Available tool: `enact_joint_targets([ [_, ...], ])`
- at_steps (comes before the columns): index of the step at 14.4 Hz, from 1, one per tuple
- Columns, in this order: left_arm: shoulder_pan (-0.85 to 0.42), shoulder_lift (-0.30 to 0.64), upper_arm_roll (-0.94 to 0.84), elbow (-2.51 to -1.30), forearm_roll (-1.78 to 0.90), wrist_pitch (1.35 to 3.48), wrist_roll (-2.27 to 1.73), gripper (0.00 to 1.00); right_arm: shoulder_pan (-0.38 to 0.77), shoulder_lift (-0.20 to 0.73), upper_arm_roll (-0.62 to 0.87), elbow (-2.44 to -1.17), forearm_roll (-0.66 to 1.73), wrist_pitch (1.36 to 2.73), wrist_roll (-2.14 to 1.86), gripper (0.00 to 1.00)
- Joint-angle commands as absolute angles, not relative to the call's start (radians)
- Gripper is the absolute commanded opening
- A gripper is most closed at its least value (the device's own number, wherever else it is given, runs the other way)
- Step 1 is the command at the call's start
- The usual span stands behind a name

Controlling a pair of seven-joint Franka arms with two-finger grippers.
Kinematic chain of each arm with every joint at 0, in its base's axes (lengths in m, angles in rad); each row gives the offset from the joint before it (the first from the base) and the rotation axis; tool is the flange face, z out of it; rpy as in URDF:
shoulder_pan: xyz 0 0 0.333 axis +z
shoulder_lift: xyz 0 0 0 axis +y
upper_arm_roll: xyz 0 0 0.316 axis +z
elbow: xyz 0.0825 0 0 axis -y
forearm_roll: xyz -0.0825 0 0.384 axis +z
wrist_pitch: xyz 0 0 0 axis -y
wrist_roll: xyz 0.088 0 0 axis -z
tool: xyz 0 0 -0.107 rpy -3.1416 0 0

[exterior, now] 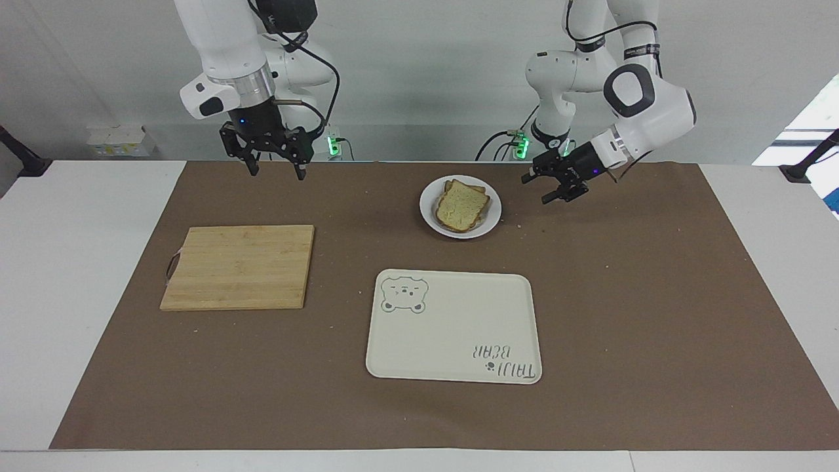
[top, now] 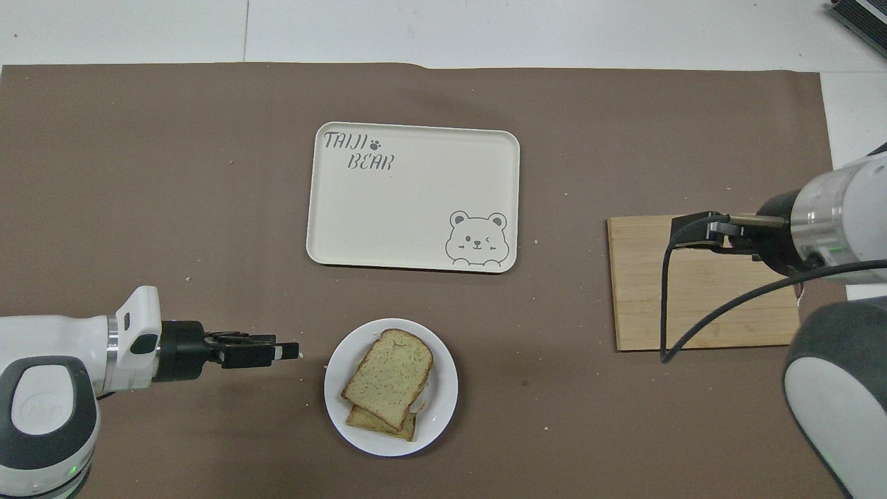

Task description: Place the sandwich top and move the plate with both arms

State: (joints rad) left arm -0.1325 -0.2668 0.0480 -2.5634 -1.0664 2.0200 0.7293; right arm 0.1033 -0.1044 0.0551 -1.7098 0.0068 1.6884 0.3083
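Two spread pincers, left (exterior: pixel 558 189) beside the round white plate (exterior: pixel 490 214) bearing the crusted greenish sandwich top (exterior: pixel 459 206), right (exterior: pixel 273 159) raised; plate grasping seemingly comes next.

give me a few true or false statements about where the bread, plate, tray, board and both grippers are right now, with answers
1. The sandwich top lies on another slice on the plate. True.
2. The plate sits on the bear tray. False: it rests on the brown mat, nearer to the robots than the tray.
3. The left gripper is up beside the plate, holding nothing. True.
4. The right gripper grips the plate's rim. False: it hangs open and empty toward the right arm's end of the table, apart from the plate.
5. A slice of bread lies on the cutting board. False: the board is bare.
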Motion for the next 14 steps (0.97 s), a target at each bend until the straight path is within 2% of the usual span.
enact_joint_targets([
  [1, -0.123, -0.212, 0.046, -2.602, -1.159, 2.034, 0.837, 0.9, 0.077, -0.06, 0.063, -1.626, -0.014, 1.637, 0.215, 1.0],
  [3, -0.135, -0.164, 0.046, -2.608, -1.224, 2.031, 0.877, 0.81, 0.072, -0.054, 0.063, -1.612, -0.029, 1.609, 0.143, 1.0],
  [8, -0.138, -0.031, 0.044, -2.631, -1.339, 2.016, 1.09, 0.7, 0.072, -0.051, 0.064, -1.611, -0.042, 1.592, 0.12, 1.0],
  [10, -0.149, -0.005, 0.043, -2.664, -1.429, 2.014, 1.153, 0.68, 0.077, -0.058, 0.064, -1.618, -0.043, 1.585, 0.139, 1.0],
  [14, -0.173, -0.006, 0.043, -2.681, -1.448, 2.013, 1.167, 0.58, 0.026, -0.057, 0.064, -1.612, -0.008, 1.585, 0.167, 1.0],
])
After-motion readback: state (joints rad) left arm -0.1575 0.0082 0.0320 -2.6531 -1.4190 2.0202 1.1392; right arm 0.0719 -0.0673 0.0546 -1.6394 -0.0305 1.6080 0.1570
